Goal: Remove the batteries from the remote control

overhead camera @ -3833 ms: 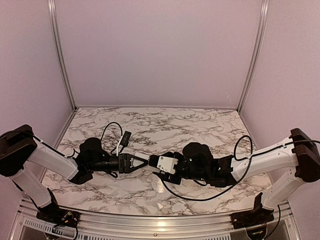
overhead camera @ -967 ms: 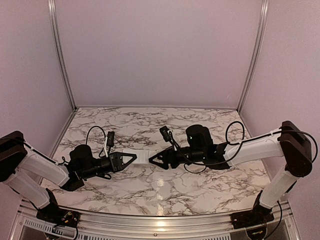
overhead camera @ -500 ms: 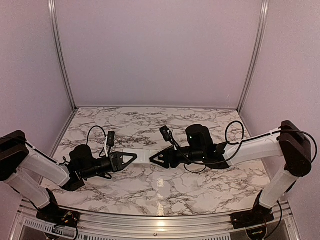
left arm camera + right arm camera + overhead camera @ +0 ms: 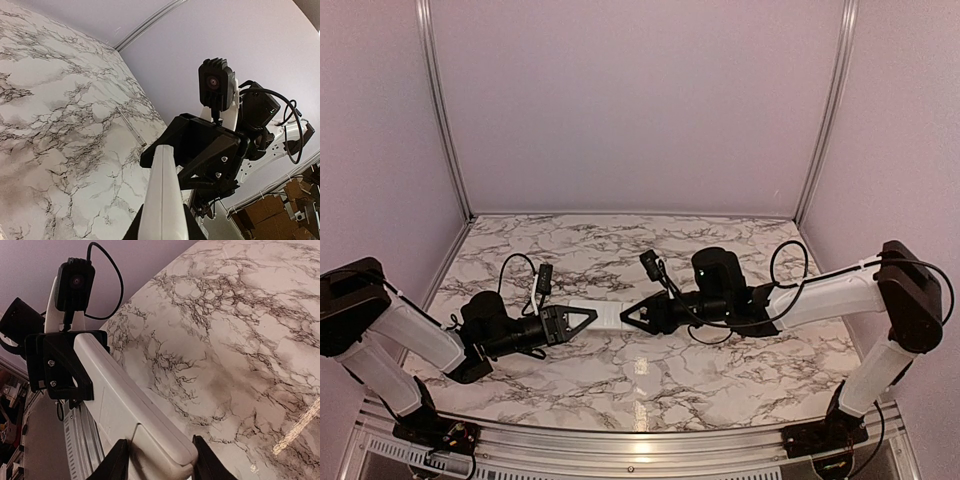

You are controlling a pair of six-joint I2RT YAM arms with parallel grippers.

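I have the remote control (image 4: 608, 314) over the marble table (image 4: 720, 250), left gripper (image 4: 587, 315) and right gripper (image 4: 628, 318) each pinching one end.

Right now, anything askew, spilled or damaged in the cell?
Nothing stands out. The remote control is gripped at either end by the left end effector and right end effector, with no visible damage. A thin pale stick lies loose on the table.
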